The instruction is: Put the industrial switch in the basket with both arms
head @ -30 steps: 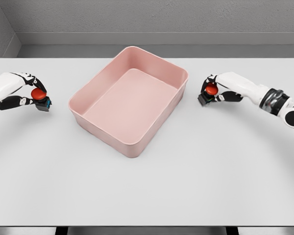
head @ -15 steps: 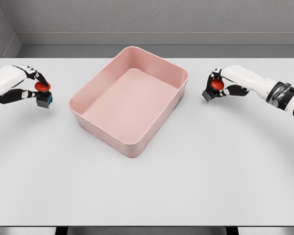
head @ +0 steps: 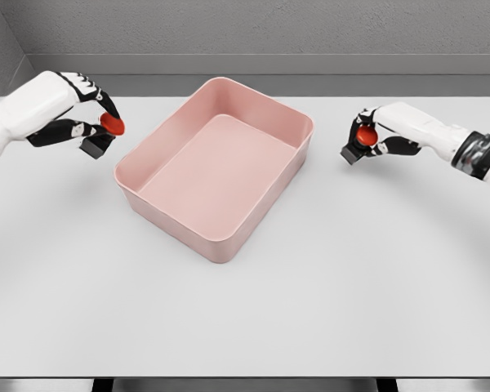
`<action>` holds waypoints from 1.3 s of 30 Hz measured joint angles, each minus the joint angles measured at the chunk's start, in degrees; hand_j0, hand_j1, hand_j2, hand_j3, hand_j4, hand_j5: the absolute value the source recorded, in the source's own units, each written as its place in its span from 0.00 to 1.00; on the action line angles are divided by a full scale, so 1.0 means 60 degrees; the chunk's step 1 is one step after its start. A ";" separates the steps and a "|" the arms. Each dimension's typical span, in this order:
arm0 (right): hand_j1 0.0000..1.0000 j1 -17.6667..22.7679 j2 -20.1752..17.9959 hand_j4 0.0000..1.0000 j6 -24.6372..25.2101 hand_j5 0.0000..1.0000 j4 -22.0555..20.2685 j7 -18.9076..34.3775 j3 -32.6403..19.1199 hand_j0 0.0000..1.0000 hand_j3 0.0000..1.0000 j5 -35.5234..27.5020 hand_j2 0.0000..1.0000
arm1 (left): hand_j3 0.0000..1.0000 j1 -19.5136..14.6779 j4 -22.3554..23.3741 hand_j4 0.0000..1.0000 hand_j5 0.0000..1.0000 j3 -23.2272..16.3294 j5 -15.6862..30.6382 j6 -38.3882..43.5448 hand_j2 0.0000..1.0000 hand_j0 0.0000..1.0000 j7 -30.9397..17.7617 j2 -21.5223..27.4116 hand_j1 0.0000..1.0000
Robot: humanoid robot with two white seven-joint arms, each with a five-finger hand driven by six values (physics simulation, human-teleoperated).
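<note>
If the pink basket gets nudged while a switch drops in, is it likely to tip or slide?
The pink basket looks wide, low and flat-bottomed, so tipping seems unlikely. It is empty and thin-walled, probably light, and the white table looks smooth, so sliding seems likelier. Its walls look rigid.

Both arms glossy white shells; left hand (head: 80,122) and right hand (head: 374,139) black-jointed fingers; right forearm carries grey-and-black ringed wrist collar (head: 474,153)

left hand (head: 80,121) grips switch (head: 103,133), left of basket (head: 215,175) | right hand (head: 374,135) grips second switch (head: 358,144), right of basket | table (head: 245,310)
</note>
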 measured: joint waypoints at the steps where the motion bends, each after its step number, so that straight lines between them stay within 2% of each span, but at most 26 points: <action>1: 0.38 0.0015 -0.0012 0.38 0.0001 0.38 -0.0013 0.0002 0.0001 0.38 0.38 -0.0003 0.38 | 0.44 -0.0117 -0.0262 0.44 0.44 -0.0018 -0.0007 0.0000 0.44 0.44 -0.0044 -0.0151 0.44; 5: 0.38 0.0029 -0.0022 0.38 0.0001 0.38 -0.0044 0.0007 0.0015 0.38 0.38 -0.0002 0.38 | 0.46 -0.0762 -0.1063 0.46 0.46 -0.0329 -0.0019 0.0003 0.46 0.46 -0.0346 -0.0935 0.46; 6: 0.38 0.0044 -0.0023 0.38 0.0000 0.38 -0.0048 0.0007 0.0018 0.38 0.38 -0.0002 0.38 | 0.58 -0.0776 -0.1182 0.58 0.58 -0.0462 -0.0033 0.0002 0.58 0.58 -0.0395 -0.1117 0.58; 7: 0.38 0.0029 -0.0025 0.38 0.0001 0.38 -0.0051 0.0007 0.0020 0.38 0.38 -0.0003 0.38 | 1.00 -0.0762 -0.1265 1.00 1.00 -0.0543 -0.0043 0.0000 1.00 1.00 -0.0433 -0.1251 1.00; 9: 0.38 0.0029 -0.0027 0.38 0.0001 0.38 -0.0054 0.0008 0.0023 0.38 0.38 -0.0004 0.38 | 1.00 -0.0820 -0.1361 1.00 1.00 -0.0600 -0.0049 -0.0001 1.00 1.00 -0.0466 -0.1401 1.00; 16: 0.38 0.0029 -0.0042 0.38 0.0001 0.38 -0.0201 0.0018 0.0017 0.38 0.38 -0.0005 0.38 | 1.00 -0.0776 -0.1390 1.00 1.00 -0.0183 -0.0043 -0.0001 1.00 1.00 -0.0493 -0.1455 1.00; 22: 0.38 0.0000 -0.0143 0.38 0.0001 0.38 -0.0318 0.0064 -0.0005 0.38 0.38 -0.0005 0.38 | 1.00 -0.0630 -0.1344 1.00 1.00 0.0094 0.0017 0.0000 1.00 1.00 -0.0493 -0.1125 1.00; 29: 0.38 0.0000 -0.0513 0.38 -0.0002 0.38 -0.1139 0.0319 -0.0426 0.38 0.38 0.0002 0.38 | 1.00 0.0469 -0.0472 1.00 1.00 0.0674 0.0299 -0.0004 1.00 1.00 -0.0484 -0.0376 1.00; 33: 0.37 0.0000 -0.0753 0.37 -0.0002 0.37 -0.1696 0.0352 -0.0652 0.37 0.37 0.0002 0.37 | 1.00 0.0513 -0.0004 1.00 1.00 0.1004 0.0438 -0.0001 1.00 1.00 -0.0482 -0.0091 1.00; 39: 0.37 -0.0132 -0.0849 0.37 -0.0001 0.37 -0.2356 0.0373 -0.0765 0.37 0.37 -0.0005 0.37 | 1.00 0.0527 0.0205 1.00 1.00 0.1105 0.0576 0.0000 1.00 1.00 -0.0481 0.0079 1.00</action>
